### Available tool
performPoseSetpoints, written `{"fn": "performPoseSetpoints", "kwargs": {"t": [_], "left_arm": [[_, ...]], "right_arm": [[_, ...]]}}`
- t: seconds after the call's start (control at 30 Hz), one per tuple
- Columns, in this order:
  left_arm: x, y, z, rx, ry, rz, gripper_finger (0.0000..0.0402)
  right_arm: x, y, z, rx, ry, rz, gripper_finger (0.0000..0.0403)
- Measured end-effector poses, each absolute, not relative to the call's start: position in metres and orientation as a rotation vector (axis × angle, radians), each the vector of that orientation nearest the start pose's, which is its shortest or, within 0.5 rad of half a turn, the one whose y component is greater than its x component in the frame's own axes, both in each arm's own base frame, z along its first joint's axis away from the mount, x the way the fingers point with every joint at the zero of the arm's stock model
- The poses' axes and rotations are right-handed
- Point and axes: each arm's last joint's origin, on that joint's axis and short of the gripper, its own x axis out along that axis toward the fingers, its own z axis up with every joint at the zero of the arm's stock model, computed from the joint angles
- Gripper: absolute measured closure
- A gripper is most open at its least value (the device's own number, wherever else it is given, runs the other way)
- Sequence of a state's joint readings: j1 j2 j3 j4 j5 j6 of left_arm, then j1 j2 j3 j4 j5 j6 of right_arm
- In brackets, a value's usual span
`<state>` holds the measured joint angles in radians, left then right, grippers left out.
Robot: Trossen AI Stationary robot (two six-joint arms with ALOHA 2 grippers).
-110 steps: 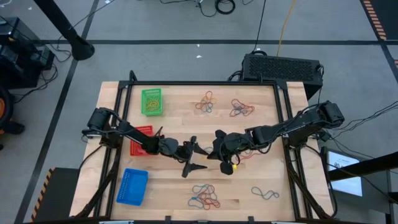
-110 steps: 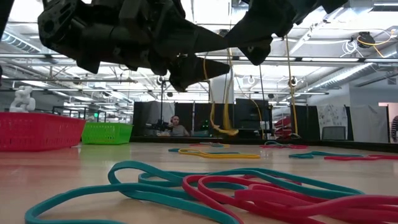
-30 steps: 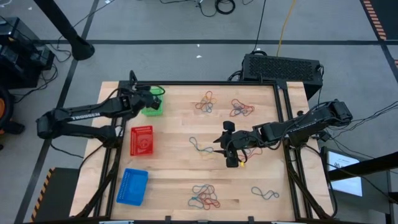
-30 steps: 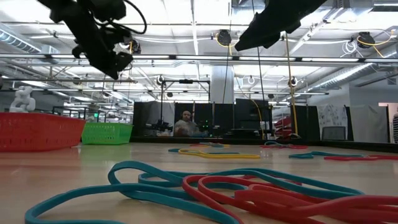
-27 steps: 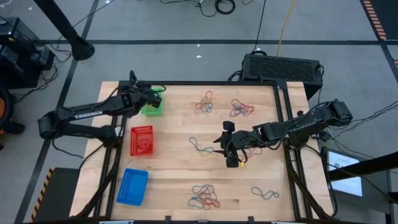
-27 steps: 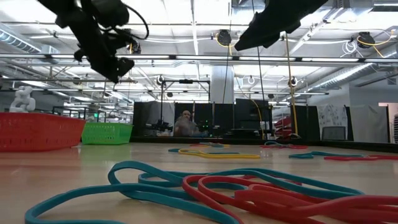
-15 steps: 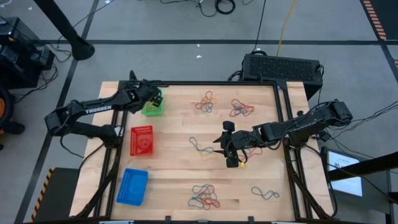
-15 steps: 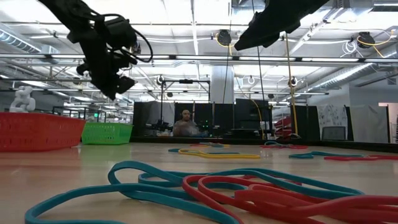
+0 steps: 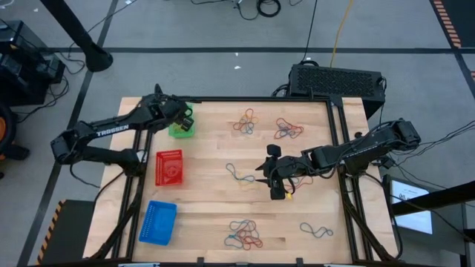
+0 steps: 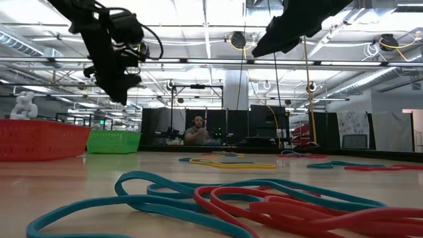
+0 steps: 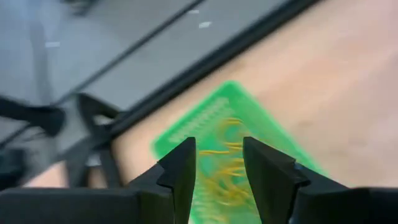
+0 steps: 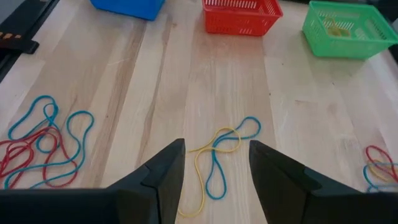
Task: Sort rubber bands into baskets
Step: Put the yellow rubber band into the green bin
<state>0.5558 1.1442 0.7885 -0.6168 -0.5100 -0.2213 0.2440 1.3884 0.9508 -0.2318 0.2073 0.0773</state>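
Note:
My left gripper (image 9: pixel 183 116) hovers open and empty above the green basket (image 9: pixel 180 130) at the table's far left. The left wrist view shows this gripper (image 11: pixel 219 149) over the green basket (image 11: pixel 255 121), which holds yellow rubber bands (image 11: pixel 225 180). My right gripper (image 9: pixel 273 176) is open and empty above mid-table. In the right wrist view my right gripper (image 12: pixel 214 155) is over a yellow and a blue band (image 12: pixel 219 158) lying flat on the wood. The red basket (image 9: pixel 169 167) and the blue basket (image 9: pixel 157 221) stand along the left side.
Loose band clusters lie at the far middle (image 9: pixel 246 122), the far right (image 9: pixel 288 130), the near middle (image 9: pixel 245 233) and the near right (image 9: pixel 317 231). A large black box (image 9: pixel 338 80) sits beyond the far edge. A person (image 10: pixel 193 132) shows in the room behind.
My left arm has swung, and its gripper has moved a long way from mid-table to over the green basket.

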Motion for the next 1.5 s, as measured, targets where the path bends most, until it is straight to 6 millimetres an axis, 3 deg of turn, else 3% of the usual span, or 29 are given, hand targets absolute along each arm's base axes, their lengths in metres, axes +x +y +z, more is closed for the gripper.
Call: {"fn": "performPoseSetpoints", "kwargs": {"t": [0.2, 0.33, 0.57, 0.8, 0.97, 1.5], "left_arm": [[0.178, 0.093, 0.248, -0.341, 0.797, 0.785, 0.026], [0.191, 0.063, 0.244, -0.322, 0.666, 0.619, 0.026], [0.217, 0.002, 0.227, -0.203, 0.375, 0.262, 0.0261], [0.227, -0.044, 0.212, 0.001, 0.291, 0.025, 0.0261], [0.229, -0.055, 0.208, 0.033, 0.291, -0.022, 0.0261], [0.229, -0.057, 0.207, 0.032, 0.301, -0.027, 0.0261]], "right_arm": [[0.285, 0.061, 0.25, 0.026, 0.702, -0.048, 0.0234], [0.286, 0.053, 0.249, 0.066, 0.711, -0.088, 0.0246], [0.289, 0.054, 0.245, 0.103, 0.737, -0.016, 0.0261], [0.301, 0.067, 0.213, 0.028, 0.849, 0.018, 0.0261], [0.313, 0.07, 0.188, 0.001, 0.899, 0.02, 0.0261], [0.333, 0.074, 0.131, -0.043, 0.983, 0.023, 0.0261]]}}
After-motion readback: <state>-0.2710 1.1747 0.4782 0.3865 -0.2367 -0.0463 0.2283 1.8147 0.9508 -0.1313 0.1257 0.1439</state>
